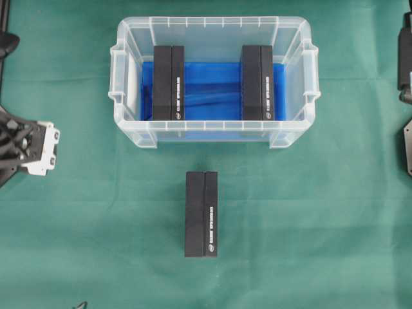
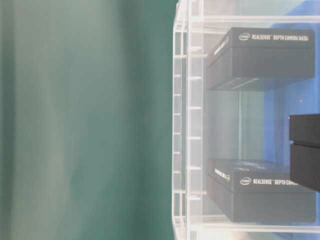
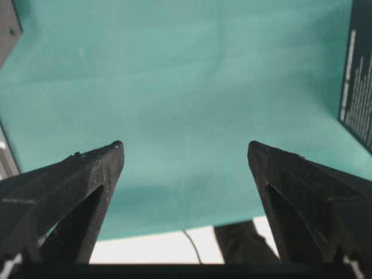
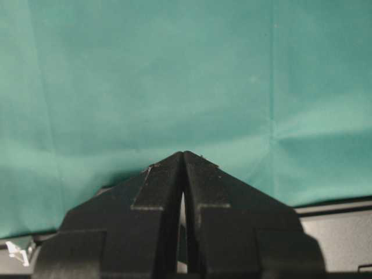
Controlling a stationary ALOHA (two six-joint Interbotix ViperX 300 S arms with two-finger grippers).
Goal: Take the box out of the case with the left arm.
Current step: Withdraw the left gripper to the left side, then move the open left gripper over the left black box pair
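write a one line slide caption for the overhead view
Two black boxes stand in the clear case; a third box lies outside on the green cloth.

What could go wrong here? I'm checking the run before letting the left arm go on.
Two boxes remain in the case. Each stands close to a side wall, so an open finger could catch the wall or rim.

The left gripper is open over bare cloth, far from the case.

The third box lies in front of the case and could be grabbed by mistake.

two boxes (image 1: 168, 82) in case (image 1: 212, 134), one box (image 1: 201, 214) before it
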